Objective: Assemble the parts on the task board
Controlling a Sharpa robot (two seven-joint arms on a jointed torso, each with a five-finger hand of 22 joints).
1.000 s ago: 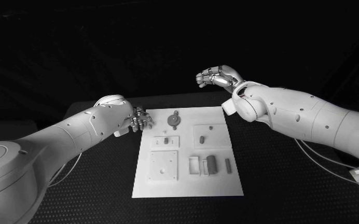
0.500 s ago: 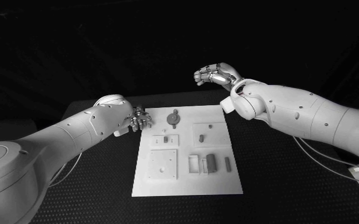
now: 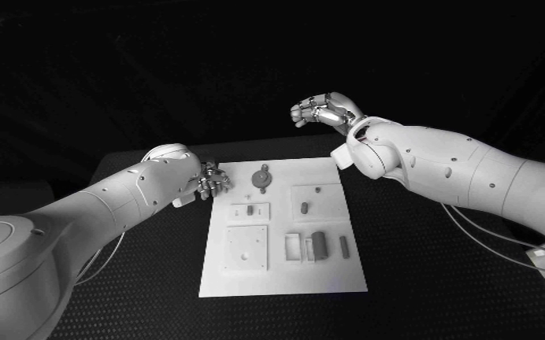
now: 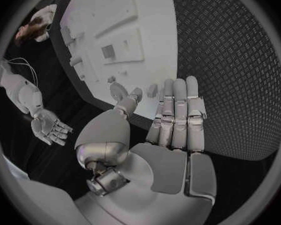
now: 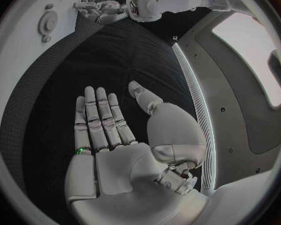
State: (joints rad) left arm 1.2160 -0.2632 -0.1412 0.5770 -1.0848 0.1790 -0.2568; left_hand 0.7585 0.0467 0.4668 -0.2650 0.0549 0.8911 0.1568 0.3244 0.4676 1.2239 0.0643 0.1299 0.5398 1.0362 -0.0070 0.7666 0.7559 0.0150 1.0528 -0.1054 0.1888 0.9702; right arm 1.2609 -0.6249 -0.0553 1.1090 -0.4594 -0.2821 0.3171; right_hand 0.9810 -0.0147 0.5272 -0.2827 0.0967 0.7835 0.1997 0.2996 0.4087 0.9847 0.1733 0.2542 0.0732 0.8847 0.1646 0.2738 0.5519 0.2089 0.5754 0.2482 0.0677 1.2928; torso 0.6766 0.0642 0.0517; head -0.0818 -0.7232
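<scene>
The white task board lies in the middle of the black table. On it are a round gear-like part, two small pegs, a dark cylinder and a slim bar. My left hand hovers by the board's far left corner, fingers partly curled and close together, holding nothing; the left wrist view shows this hand above the board's edge. My right hand is raised beyond the board's far edge, empty, with its fingers extended.
The black textured table spreads on both sides of the board. A cable runs across the table at the right. The right wrist view shows the left hand next to the gear.
My right hand has drifted slightly up and to the left. The left hand and the parts have stayed where they were.
</scene>
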